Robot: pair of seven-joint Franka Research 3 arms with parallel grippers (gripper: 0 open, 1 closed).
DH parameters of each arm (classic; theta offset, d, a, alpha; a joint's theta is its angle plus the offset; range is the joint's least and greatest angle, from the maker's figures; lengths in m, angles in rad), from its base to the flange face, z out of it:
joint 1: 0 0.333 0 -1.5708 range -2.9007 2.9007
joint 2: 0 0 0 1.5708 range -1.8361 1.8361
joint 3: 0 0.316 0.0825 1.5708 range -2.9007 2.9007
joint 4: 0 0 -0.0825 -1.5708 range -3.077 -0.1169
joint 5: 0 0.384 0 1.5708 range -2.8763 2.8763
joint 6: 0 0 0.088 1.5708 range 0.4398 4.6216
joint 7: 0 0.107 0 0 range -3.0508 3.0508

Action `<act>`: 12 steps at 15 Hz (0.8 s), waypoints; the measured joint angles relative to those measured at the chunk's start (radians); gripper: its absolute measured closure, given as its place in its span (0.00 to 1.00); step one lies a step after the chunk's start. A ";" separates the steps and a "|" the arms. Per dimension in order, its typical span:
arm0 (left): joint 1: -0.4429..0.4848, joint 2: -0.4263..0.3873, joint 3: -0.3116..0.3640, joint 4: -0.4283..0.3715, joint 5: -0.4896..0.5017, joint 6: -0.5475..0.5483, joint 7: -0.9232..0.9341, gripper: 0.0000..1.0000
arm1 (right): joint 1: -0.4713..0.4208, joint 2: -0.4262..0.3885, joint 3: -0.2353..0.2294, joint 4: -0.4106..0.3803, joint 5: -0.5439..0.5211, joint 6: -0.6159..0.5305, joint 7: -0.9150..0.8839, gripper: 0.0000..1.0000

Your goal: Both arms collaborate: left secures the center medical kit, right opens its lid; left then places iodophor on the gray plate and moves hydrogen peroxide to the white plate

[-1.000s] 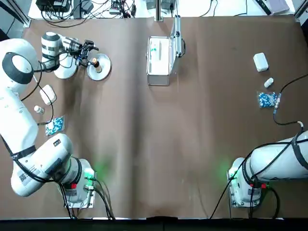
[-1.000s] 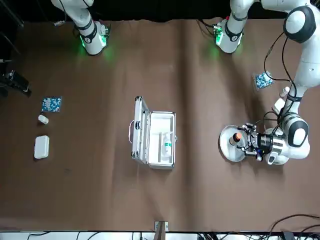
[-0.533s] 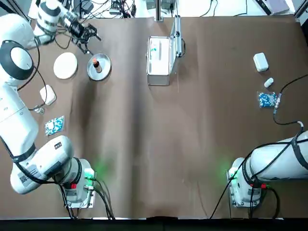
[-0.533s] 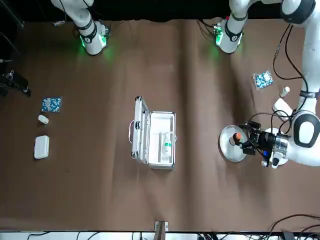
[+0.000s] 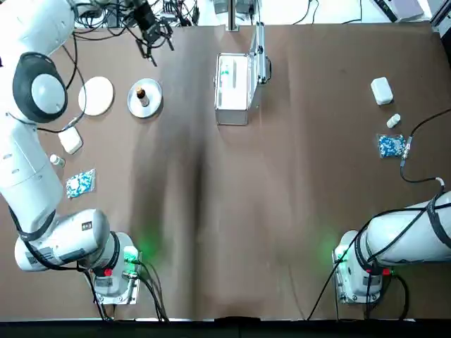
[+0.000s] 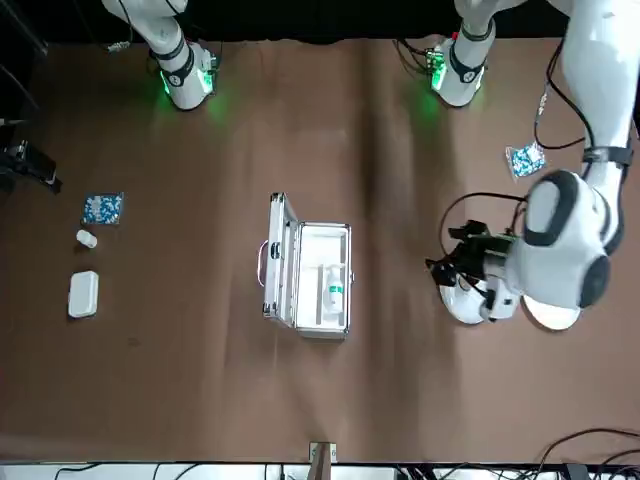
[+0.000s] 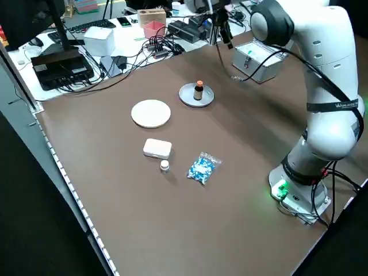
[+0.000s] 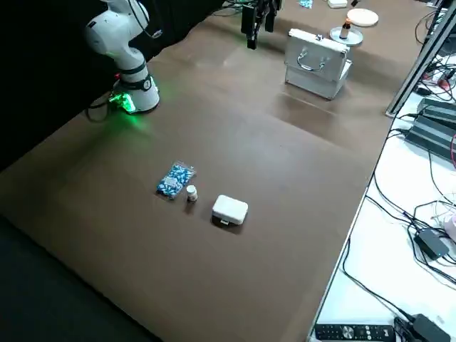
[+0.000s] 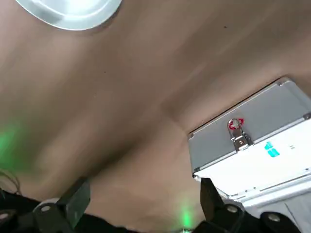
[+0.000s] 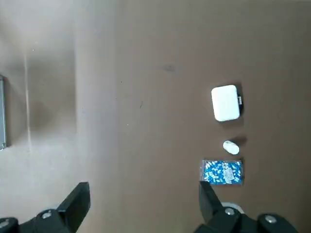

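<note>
The medical kit [image 5: 232, 90] stands at the table's far middle with its lid [image 5: 259, 53] raised upright. The hydrogen peroxide [image 5: 225, 72], a clear bluish bottle, lies inside the kit. The iodophor [image 5: 141, 92], dark brown, stands on the gray plate [image 5: 150, 104]. The white plate [image 5: 96, 95] lies bare just left of it. My left gripper [image 5: 156, 35] hovers open and empty between the gray plate and the kit, near the far edge. The left wrist view shows the kit's latch side [image 9: 252, 141] ahead. My right gripper [image 10: 143, 208] is open and empty, held high over the table.
A white box [image 5: 69, 139], a small white bottle [image 5: 56, 160] and a blue pill pack [image 5: 79, 183] lie at the left edge. At the right lie another white box [image 5: 381, 90], bottle [image 5: 393, 121] and pill pack [image 5: 391, 146]. Cables crowd the far edge.
My left gripper has lifted off the gray plate and swung toward the far edge and the kit. The iodophor stays on the gray plate.
</note>
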 joint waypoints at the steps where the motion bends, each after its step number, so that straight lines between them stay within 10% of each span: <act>1: -0.028 -0.004 0.000 0.006 0.017 0.006 -0.013 0.00 | -0.001 0.000 -0.002 0.000 0.000 0.000 0.000 0.01; 12: -0.150 -0.026 0.001 0.027 0.130 0.045 -0.026 0.00 | -0.002 0.000 -0.004 0.000 0.000 -0.001 0.000 0.01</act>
